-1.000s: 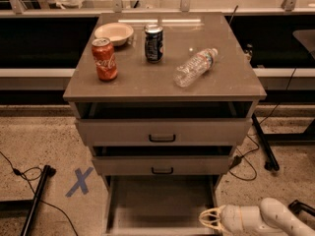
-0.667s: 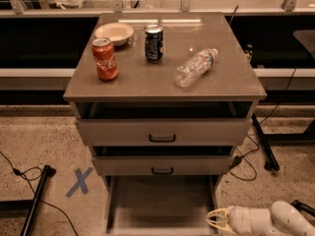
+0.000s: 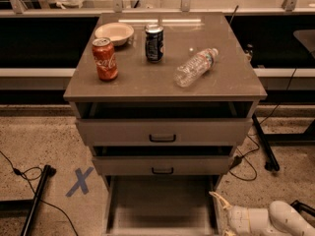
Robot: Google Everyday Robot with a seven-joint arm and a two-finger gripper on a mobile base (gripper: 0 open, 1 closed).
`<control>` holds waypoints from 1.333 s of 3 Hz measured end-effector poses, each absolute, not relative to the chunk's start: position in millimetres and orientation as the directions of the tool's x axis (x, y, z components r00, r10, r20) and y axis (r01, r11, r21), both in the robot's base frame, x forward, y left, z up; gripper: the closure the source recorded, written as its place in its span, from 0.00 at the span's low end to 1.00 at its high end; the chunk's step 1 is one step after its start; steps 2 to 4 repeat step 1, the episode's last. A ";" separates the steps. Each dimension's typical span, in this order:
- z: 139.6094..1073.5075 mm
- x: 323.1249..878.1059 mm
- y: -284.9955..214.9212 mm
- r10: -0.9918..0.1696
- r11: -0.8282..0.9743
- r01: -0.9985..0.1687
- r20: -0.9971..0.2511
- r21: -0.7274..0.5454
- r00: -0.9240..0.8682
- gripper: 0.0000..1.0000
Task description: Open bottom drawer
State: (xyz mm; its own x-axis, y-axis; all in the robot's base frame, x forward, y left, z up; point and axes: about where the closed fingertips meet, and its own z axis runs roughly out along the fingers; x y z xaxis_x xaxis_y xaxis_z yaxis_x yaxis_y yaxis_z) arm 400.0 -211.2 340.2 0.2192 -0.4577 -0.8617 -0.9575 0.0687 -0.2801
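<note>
The bottom drawer [image 3: 160,208] is the lowest of three grey drawers and stands pulled far out toward me. I see its bare grey inside and side walls, while its front and handle are cut off by the lower frame edge. My white gripper [image 3: 219,214] is low at the bottom right, just outside the drawer's right wall. Its pale fingers [image 3: 217,199] are spread and hold nothing. The arm [image 3: 275,220] runs off to the right.
The top drawer [image 3: 162,131] and middle drawer [image 3: 162,165] are each slightly ajar. The cabinet top holds a red cola can [image 3: 105,59], a dark can [image 3: 154,43], a bowl [image 3: 114,33] and a lying water bottle [image 3: 195,67]. Cables [image 3: 248,156] and a blue floor X [image 3: 79,181] flank the cabinet.
My gripper has drawn back to the right, away from the open bottom drawer. The drawers and the things on top have not moved.
</note>
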 end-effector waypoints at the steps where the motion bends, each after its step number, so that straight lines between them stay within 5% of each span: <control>1: 340.2 400.0 -211.2 -0.458 0.069 -0.958 -0.862 -0.280 0.219 0.00; 4: 340.2 400.0 -211.2 -0.458 0.069 -0.958 -0.862 -0.280 0.219 0.00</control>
